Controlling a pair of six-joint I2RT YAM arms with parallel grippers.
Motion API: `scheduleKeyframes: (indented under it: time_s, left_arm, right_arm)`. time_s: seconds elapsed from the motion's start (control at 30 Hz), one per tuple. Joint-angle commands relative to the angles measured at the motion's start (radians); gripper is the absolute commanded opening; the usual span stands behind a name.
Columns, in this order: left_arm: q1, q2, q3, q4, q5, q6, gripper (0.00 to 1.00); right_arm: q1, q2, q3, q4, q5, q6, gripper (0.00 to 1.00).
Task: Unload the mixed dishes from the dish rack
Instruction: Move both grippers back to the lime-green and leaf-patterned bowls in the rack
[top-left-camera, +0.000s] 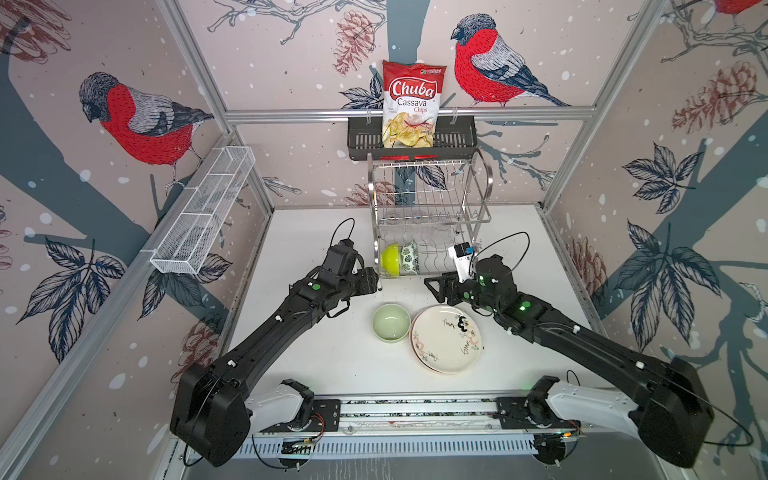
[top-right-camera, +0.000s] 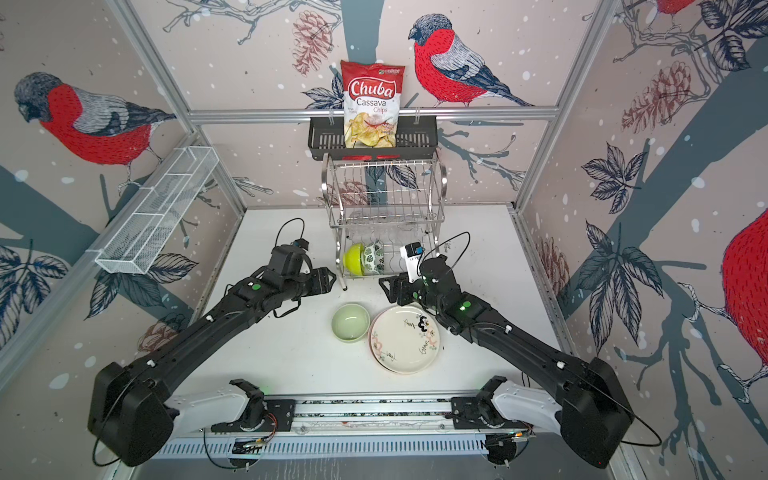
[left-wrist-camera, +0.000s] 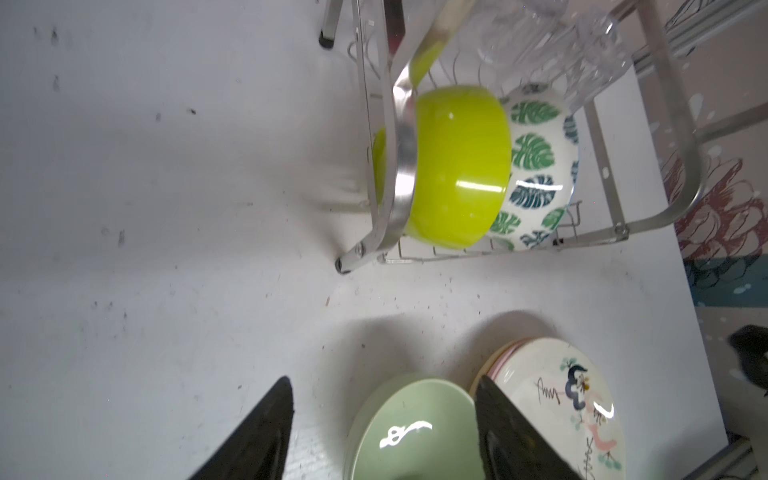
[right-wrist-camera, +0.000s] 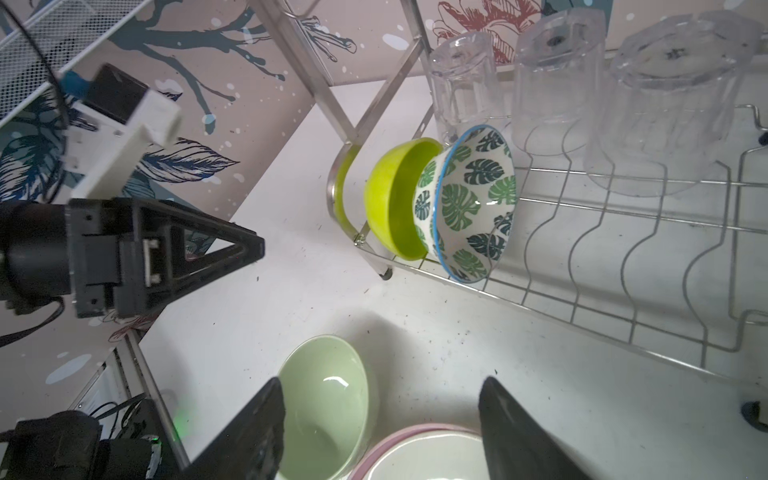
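left gripper (left-wrist-camera: 382, 382): jaws parted, nothing held
right gripper (right-wrist-camera: 382, 381): jaws parted, nothing held
dish rack (left-wrist-camera: 405, 166): lime bowl (right-wrist-camera: 386, 199), leaf bowl (right-wrist-camera: 469, 203), three tumblers (right-wrist-camera: 557, 83) seated

Tumblers (left-wrist-camera: 552, 45) blurred, pink plate (right-wrist-camera: 399, 434) (rim only)

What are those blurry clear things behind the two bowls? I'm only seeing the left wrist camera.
Observer: Three clear tumblers, upside down on the lower tier of the dish rack.
Operator: Is the other arm holding something?
Observer: No. The right gripper is open and empty, hovering in front of the rack.
Operator: Anything above the rack?
Observer: A chips bag standing in a black basket on the back wall.
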Motion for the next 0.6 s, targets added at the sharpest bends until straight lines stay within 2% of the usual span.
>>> scheduleKeyframes:
  time_s: [0.0, 0.2, 0.57]
  left_arm:
    - [0.008, 0.040, 0.010, 0.132, -0.022, 0.003, 0.69]
    - [0.027, 0.150, 0.065, 0.170, -0.022, 0.024, 0.60]
    - [0.044, 0.306, 0.192, 0.172, -0.045, 0.024, 0.51]
  right_arm:
    - [-0.031, 0.079, 0.050, 0.066, -0.091, 0.007, 0.70]
    - [-0.038, 0.267, 0.166, 0.054, -0.087, -0.034, 0.57]
    - [-0.041, 0.474, 0.338, 0.041, 0.034, -0.075, 0.49]
